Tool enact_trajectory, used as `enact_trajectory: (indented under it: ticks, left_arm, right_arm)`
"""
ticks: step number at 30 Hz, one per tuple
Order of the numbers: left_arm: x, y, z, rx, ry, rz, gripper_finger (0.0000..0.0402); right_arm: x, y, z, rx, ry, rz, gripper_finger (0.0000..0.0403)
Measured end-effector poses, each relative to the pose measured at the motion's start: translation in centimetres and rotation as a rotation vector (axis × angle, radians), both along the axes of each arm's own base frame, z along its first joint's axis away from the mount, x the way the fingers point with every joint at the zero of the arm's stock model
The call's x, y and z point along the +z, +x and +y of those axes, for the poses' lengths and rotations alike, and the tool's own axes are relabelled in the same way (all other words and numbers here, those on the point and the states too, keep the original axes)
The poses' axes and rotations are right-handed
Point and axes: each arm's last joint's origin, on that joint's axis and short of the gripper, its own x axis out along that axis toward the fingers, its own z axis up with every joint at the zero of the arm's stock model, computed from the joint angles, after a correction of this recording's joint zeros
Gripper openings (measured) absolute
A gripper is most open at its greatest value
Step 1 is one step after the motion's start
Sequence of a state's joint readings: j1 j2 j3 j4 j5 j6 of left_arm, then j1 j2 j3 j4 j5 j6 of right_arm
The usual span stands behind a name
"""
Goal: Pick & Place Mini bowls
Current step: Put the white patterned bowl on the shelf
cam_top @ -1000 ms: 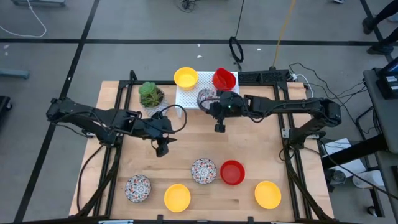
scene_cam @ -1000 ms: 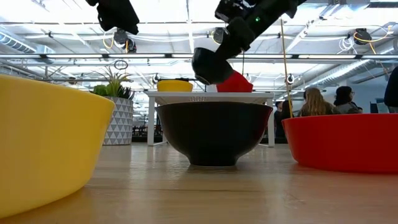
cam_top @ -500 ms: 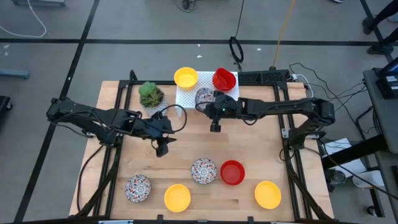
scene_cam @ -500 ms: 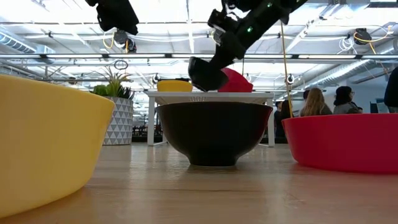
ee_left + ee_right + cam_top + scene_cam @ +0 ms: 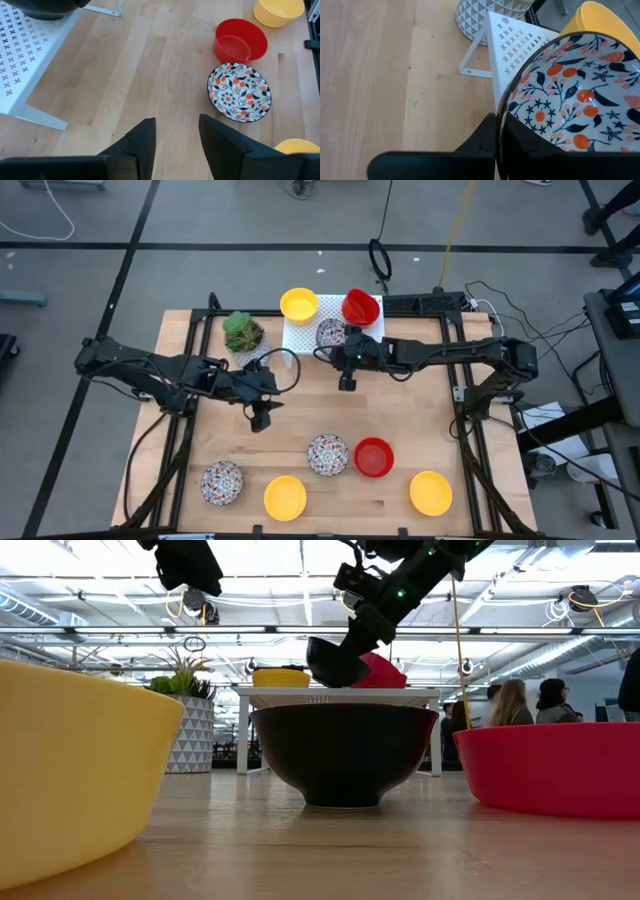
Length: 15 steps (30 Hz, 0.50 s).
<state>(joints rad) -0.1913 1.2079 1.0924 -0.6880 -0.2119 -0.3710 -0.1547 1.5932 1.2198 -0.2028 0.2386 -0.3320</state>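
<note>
Over the white rack (image 5: 310, 335), the right claw (image 5: 338, 350) gripped a patterned mini bowl (image 5: 572, 105) by its rim. I judged it best lowered level onto the rack before release. Left claw (image 5: 176, 137) waited open above the surface (image 5: 300, 420).

Bare wood mid-table between the rack (image 5: 310, 335) with plant (image 5: 242, 332) and the near bowl row (image 5: 327, 455).

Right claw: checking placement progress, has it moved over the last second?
Yes. The right claw, gripping the patterned bowl, shifted left over the white rack.
</note>
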Motion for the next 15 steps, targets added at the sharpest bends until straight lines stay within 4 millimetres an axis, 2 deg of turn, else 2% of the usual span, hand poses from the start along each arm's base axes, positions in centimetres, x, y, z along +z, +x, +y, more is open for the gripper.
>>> enact_trajectory:
  ticks: [15]
  left_arm:
    - [0.01,-0.01,0.0,0.0,0.0,0.0,0.0152]
  right_arm:
    - [-0.07,-0.19,-0.14,-0.041,-0.06,0.034,0.0005]
